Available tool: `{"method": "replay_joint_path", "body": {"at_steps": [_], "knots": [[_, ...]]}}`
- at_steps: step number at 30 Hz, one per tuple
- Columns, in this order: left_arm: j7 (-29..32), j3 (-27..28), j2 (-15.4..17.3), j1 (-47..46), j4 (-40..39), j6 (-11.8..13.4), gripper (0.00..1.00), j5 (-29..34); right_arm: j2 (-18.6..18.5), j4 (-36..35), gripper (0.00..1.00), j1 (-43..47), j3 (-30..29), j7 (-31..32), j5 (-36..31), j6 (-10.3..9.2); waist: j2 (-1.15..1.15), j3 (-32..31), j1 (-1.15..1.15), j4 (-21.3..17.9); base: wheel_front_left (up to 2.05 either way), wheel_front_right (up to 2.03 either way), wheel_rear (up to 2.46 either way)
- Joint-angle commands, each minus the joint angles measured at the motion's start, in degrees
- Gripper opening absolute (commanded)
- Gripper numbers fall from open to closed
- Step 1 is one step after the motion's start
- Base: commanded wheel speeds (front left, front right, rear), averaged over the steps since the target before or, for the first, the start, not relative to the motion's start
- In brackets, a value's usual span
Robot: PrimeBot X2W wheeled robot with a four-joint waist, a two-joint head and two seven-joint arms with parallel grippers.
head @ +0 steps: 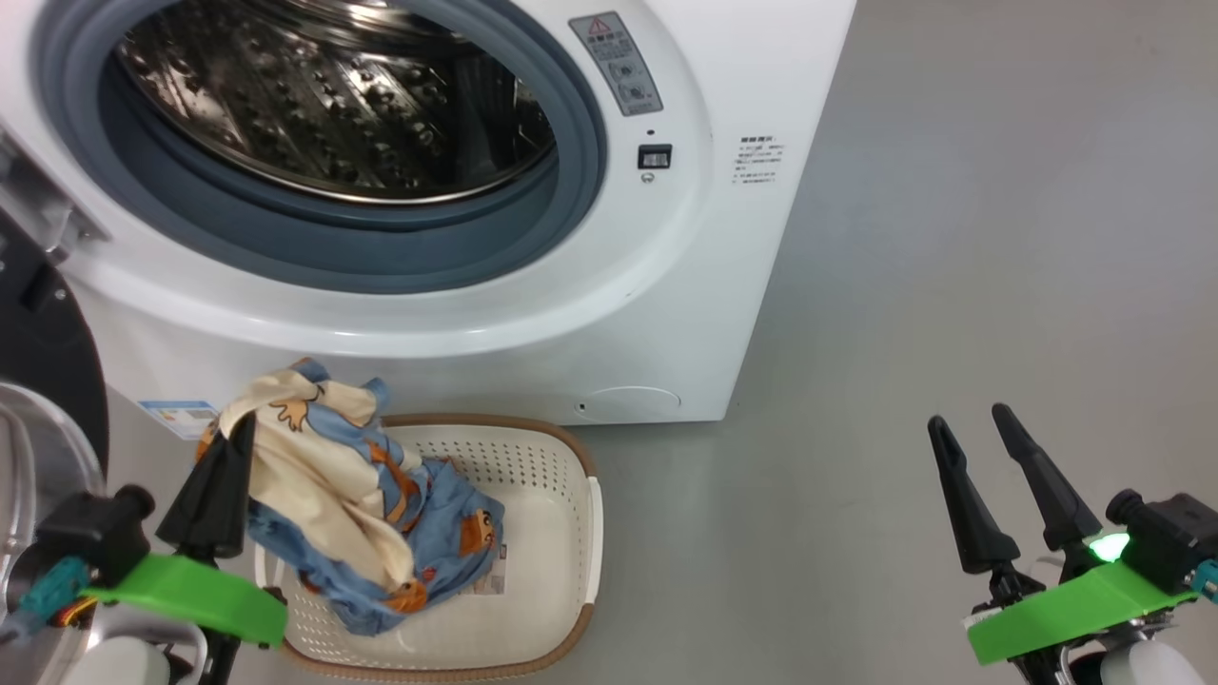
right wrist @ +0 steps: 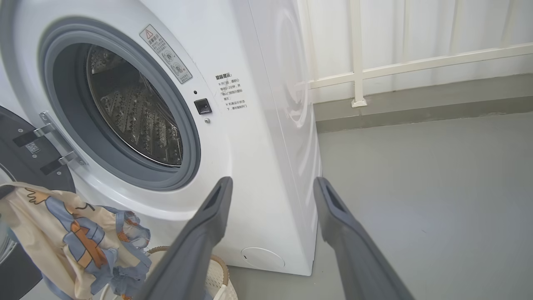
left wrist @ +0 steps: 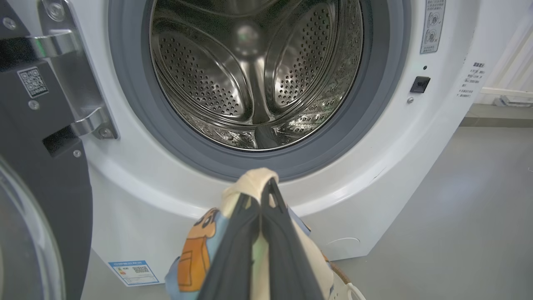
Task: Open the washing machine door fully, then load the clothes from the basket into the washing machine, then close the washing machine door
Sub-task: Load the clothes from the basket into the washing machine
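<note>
- The big white boxy front-loading washing machine (head: 666, 285) shows its steel perforated drum (left wrist: 250, 75), with nothing visible in it. Its grey-blue rubber gasket (head: 381, 257) makes a lip at the mouth. If the load is carried in too low, cloth could drag over that lip and hang out, which would later block the door from closing.
- The large round, glossy black-rimmed, glass-bowled washing machine door (head: 48, 362) stands open on the robot's left, close beside the left arm. A wide sweep of that arm could knock it back toward the opening.
- The small cream-white perforated plastic basket (head: 533, 476) with a brown woven-look rim sits on the grey floor (head: 952, 238), just in front of the machine and below its mouth. It looks light, so fabric catching on its rim could tip or drag it.
- The soft clothes (head: 343, 476), cream-yellow and light blue with orange-brown cartoon figures, are partly lifted. The top bunch sits above the basket's left side, while the lower folds lie inside it.
- The left claw (head: 243, 433) is clenched on a cream fold at the top of the bundle. The hold looks like a thin pinch. The hanging weight could pull the fold free, or one garment could stay behind in the basket.
- The right claw (head: 969, 419) is released, fingers apart and holding nothing. It sits over bare floor well to the right, probably too far away to catch anything that falls.
</note>
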Motion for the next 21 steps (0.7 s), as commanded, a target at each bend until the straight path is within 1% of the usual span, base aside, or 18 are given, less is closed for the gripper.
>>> {"method": "replay_joint_path", "body": {"at_steps": [1, 11, 16, 21], "knots": [[-0.7, 3.8, 1.4, 0.9, -3.8, -0.2, 0.0, 1.4, -1.0, -1.5, 1.0, 1.2, 0.9, -0.3, 0.5, 0.09, 0.0, -0.9, 0.0, 0.7, 0.0, 0.0, 0.0], [-0.7, 10.1, -0.4, 10.5, -15.2, -0.2, 0.0, 6.9, -1.4, -2.1, 1.0, 3.9, -0.4, -0.3, 0.5, 0.09, 0.0, -1.8, 0.0, 0.9, 0.0, 0.0, 0.0], [-0.7, 13.4, -2.2, 15.5, -20.4, -0.2, 0.0, 8.1, -1.5, -2.4, 1.0, 5.2, -1.6, -0.3, 0.1, 0.09, 0.0, -1.4, 0.0, 0.7, 0.0, 0.0, 0.0], [-0.7, 14.4, -3.5, 17.5, -23.3, -0.2, 0.0, 8.6, -1.0, -2.7, 1.0, 5.7, -2.2, -0.3, -0.2, 0.09, 0.0, -1.0, 0.0, 0.6, 0.0, 0.0, 0.0]]}}
